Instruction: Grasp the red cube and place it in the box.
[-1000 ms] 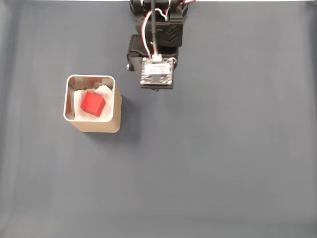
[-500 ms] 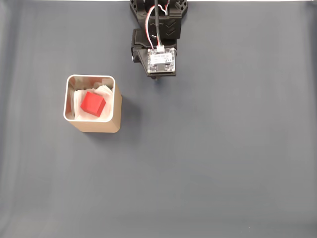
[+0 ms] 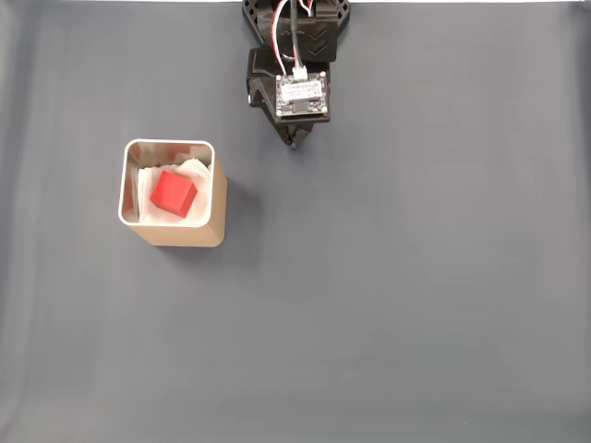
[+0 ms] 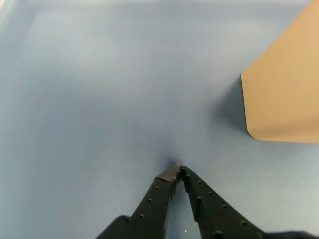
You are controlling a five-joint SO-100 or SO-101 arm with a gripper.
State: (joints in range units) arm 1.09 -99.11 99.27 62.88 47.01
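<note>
Dark grey-blue table mat (image 3: 416, 305) is seen edge to edge in the fixed view; in the wrist view it reads as lighter blue (image 4: 99, 89).

Black arm (image 3: 295, 37) is seen entering at 12 o'clock of the fixed view, folded close to its base, with red and white wires and a small circuit board (image 3: 302, 96) on top.

The box (image 3: 175, 231) is located at roughly 9 to 10 o'clock from frame centre in the fixed view, well apart from the arm, upright, tan walls, pale rim, white lining visible inside. In the wrist view one tan wall of it (image 4: 289, 84) is seen at 2 to 3 o'clock, cut by the frame edge.

The gripper (image 4: 178, 169) is seen entering at 6 o'clock of the wrist view: fingers together, tips touching, nothing held. Tips are close over bare mat. In the fixed view its tip is just visible below the board (image 3: 295, 143).

The red cube (image 3: 173, 193) is lying inside the box, on the white lining, slightly rotated relative to the walls.
</note>
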